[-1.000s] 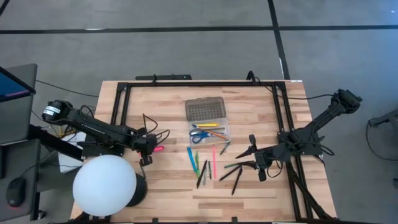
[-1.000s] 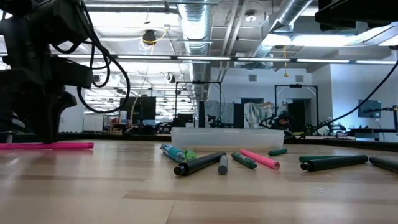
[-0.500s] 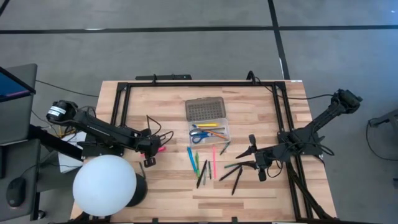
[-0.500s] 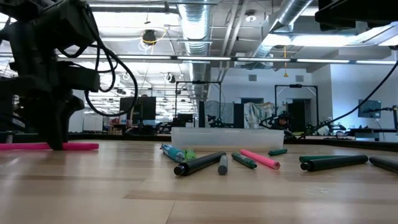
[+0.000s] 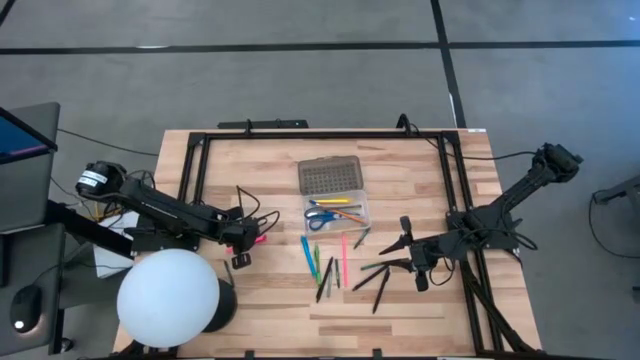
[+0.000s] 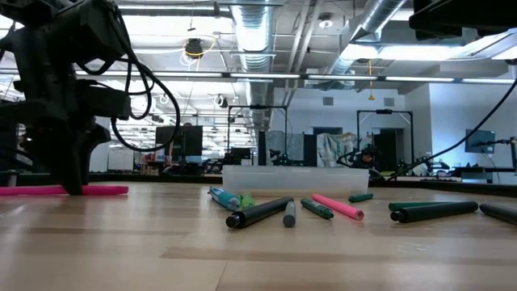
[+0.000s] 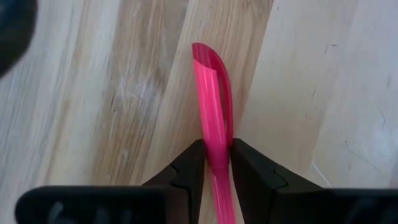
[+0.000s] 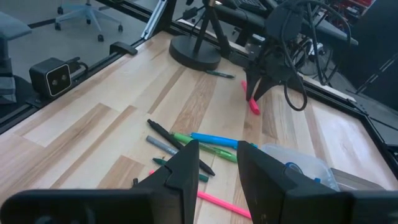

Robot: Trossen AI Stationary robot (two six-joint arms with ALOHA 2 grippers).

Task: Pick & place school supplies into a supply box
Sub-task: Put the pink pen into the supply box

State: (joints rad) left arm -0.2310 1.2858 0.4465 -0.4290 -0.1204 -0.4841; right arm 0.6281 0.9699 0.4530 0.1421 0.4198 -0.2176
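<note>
A pink pen (image 5: 259, 239) lies flat on the table's left part, and my left gripper (image 5: 243, 238) stands over it, shut on it. The supply box (image 5: 333, 190) sits open at the table's middle, its grid lid (image 5: 329, 176) folded to the far side. Blue-handled scissors (image 5: 320, 220) and a few pens lie in its tray. Several loose pens and markers (image 5: 330, 262) lie on the wood just in front of the box. My right gripper (image 5: 403, 252) hangs open to their right, holding nothing. My left gripper pinches the pink pen between its two fingers (image 7: 189, 165), one on each long side of the shaft (image 7: 216, 152), back from the end that shows (image 7: 208, 59). The fingers come steeply from above and lie across the pen. The pen lies level on the table (image 6: 101, 191).
A large white sphere (image 5: 168, 298) on a dark base stands at the near left corner, close to my left arm. Black frame rails (image 5: 320, 135) run along the table's far, left and right sides. Bare wood lies between the pink pen and the loose pens.
My left gripper has sunk a little onto the pink pen and shifted slightly toward the table's right, then held still. The pen stays flat on the table. My right arm has kept still.
</note>
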